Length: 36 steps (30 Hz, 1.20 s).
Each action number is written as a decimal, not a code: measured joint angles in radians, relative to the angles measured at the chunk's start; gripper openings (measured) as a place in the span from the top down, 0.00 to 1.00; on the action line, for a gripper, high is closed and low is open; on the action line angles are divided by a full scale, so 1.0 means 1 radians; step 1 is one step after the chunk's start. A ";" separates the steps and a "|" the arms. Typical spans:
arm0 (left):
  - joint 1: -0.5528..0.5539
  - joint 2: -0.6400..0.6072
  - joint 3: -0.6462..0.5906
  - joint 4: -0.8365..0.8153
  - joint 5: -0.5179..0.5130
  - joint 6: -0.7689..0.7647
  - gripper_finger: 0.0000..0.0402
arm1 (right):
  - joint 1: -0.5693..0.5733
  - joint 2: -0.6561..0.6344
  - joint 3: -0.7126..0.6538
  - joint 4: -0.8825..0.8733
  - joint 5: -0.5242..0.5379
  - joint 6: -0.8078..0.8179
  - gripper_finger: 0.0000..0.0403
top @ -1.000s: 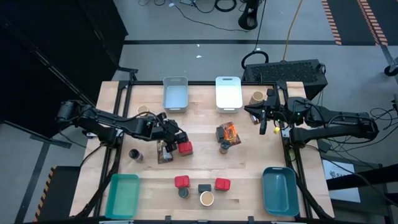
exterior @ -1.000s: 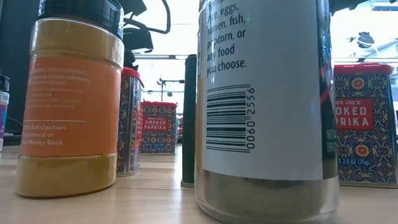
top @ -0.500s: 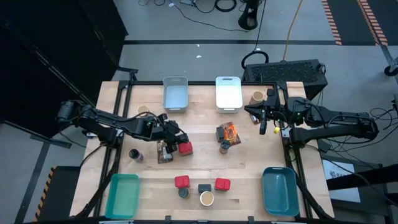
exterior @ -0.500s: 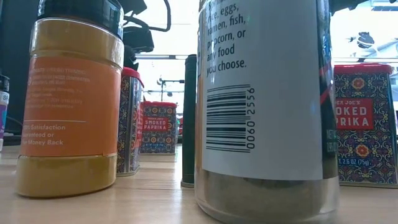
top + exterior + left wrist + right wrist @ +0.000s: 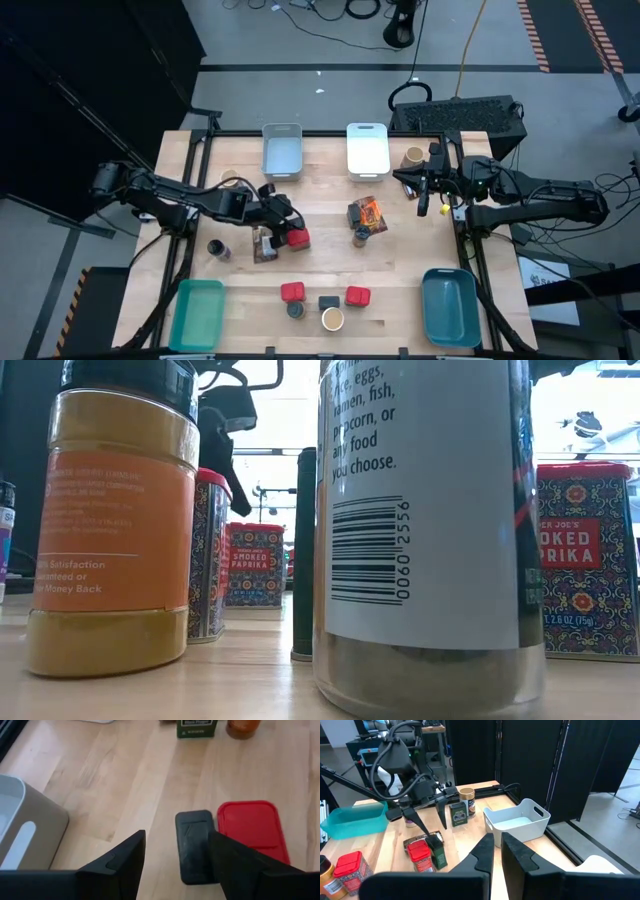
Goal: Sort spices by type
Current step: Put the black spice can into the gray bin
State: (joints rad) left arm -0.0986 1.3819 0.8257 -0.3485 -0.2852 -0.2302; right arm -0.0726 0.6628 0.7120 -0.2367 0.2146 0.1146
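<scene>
A red tin, a dark box, a tan-topped jar and a second red tin wait in a cluster at six o'clock on the table, between the teal bin and the blue bin. Toward nine o'clock, the left gripper hovers with its fingers spread, holding nothing, directly above a dark-lidded tin standing just beside a third red tin. Compared with a second ago, the arm has shifted slightly toward that pair and its jaws have edged wider, which suggests a grasp is being lined up, not yet made. At two o'clock, the right gripper waits at the table's edge, pinched shut and empty, unmoved. No spice has yet reached the far grey bin or white bin at twelve.
</scene>
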 joint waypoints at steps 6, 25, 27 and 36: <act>-0.002 0.000 0.000 -0.006 -0.002 -0.001 0.34 | 0.000 0.000 0.000 0.000 0.000 0.000 0.96; -0.002 0.000 0.000 -0.004 0.020 0.026 0.32 | 0.000 0.000 0.000 0.000 0.000 0.000 0.96; -0.002 0.000 0.000 -0.004 0.020 0.027 0.32 | 0.000 0.000 0.000 0.000 0.000 0.000 0.96; -0.002 0.015 -0.001 -0.001 0.020 0.026 0.32 | 0.000 0.000 0.000 0.000 0.000 0.000 0.96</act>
State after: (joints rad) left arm -0.1002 1.3974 0.8249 -0.3496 -0.2649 -0.2039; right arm -0.0723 0.6627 0.7120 -0.2363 0.2146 0.1146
